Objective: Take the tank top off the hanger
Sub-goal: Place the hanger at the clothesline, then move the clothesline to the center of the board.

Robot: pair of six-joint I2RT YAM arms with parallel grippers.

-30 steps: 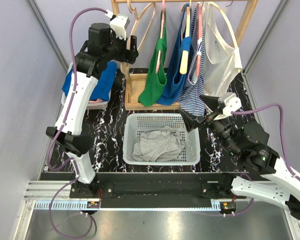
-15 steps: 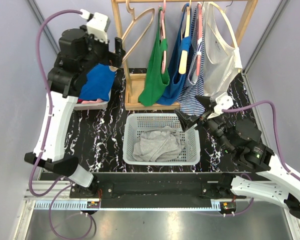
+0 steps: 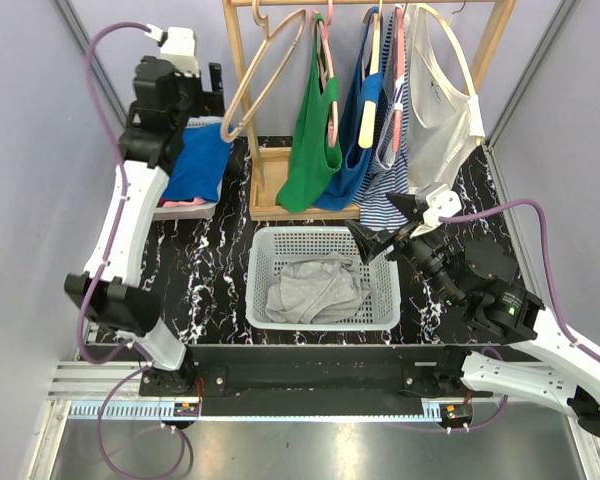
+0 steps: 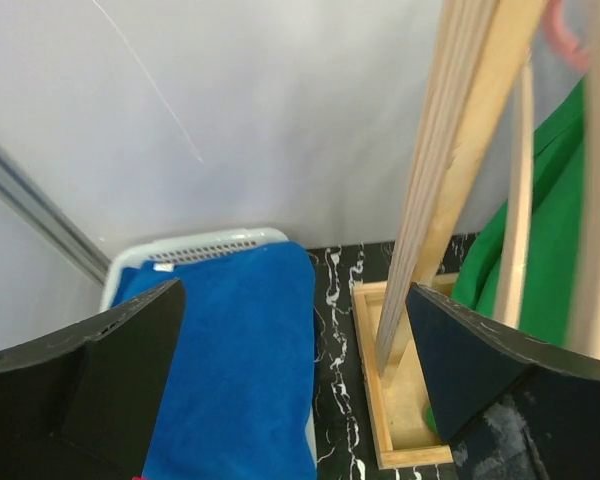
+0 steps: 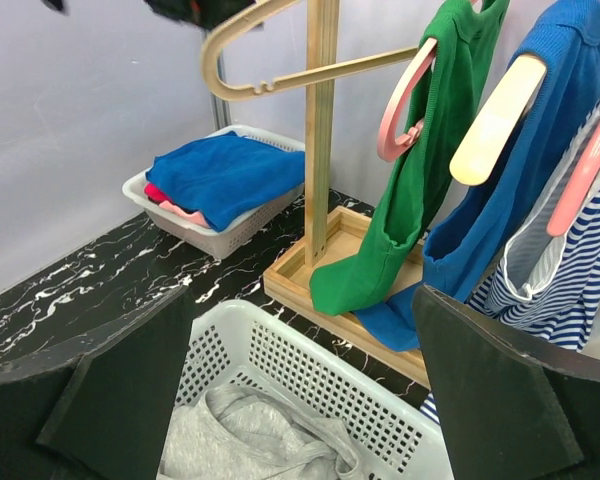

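As it hangs, green tank top, hem down

Bright, even overhead light throughout – shadows soft, glare slight – with the near black jaws blurred in both wrist views.

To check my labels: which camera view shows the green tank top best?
The top external view: the green tank top hangs there whole, shoulder to hem. The right wrist view cuts off its top; the left wrist view shows only one edge.
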